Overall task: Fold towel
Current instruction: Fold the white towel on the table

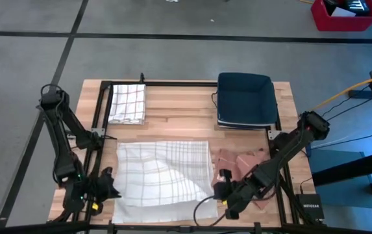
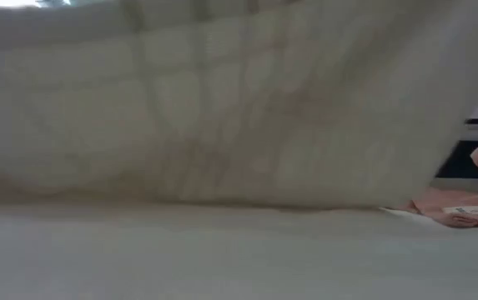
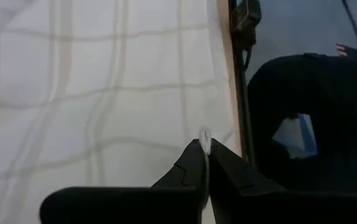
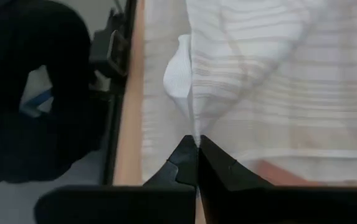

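On the wooden table [image 1: 173, 110], the checked towel [image 1: 163, 172] lies spread at the front edge; the left gripper [image 1: 104, 188] and right gripper [image 1: 219, 190] each have fingers clamped on its near corners.

White towel [image 1: 163, 179] with tan checks

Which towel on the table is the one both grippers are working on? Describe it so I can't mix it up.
Start at the wooden table and look to its near edge, between the two arms. The towel there is spread wide and white with thin checks, pinched by the left gripper and right gripper. The folded towel at the far left is a small neat stack, untouched.
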`<action>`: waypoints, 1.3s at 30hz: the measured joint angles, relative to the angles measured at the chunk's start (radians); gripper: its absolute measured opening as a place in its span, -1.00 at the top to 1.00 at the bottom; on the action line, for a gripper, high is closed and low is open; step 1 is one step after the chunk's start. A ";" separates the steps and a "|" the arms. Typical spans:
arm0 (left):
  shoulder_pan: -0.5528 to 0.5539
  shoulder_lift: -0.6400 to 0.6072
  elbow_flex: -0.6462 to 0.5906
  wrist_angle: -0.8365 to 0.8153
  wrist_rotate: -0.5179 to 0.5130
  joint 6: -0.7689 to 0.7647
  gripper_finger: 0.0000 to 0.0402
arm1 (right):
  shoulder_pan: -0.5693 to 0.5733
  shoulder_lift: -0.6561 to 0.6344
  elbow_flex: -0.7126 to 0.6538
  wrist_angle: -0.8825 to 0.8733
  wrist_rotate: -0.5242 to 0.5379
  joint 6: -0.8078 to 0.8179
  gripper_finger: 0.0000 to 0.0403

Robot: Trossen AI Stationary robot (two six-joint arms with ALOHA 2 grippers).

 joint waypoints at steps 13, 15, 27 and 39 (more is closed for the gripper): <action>-0.058 0.092 0.001 0.177 0.012 -0.077 1.00 | 0.055 0.121 0.007 0.133 -0.162 0.098 0.98; -0.058 0.100 0.001 0.180 0.012 -0.071 1.00 | 0.075 0.126 0.009 0.135 -0.171 0.119 0.98; -0.035 0.280 0.000 0.296 0.020 -0.031 1.00 | 0.092 0.262 0.009 0.148 -0.284 0.156 0.97; -0.032 0.364 0.000 0.336 0.024 -0.131 0.81 | 0.092 0.274 0.009 0.131 -0.276 0.217 0.80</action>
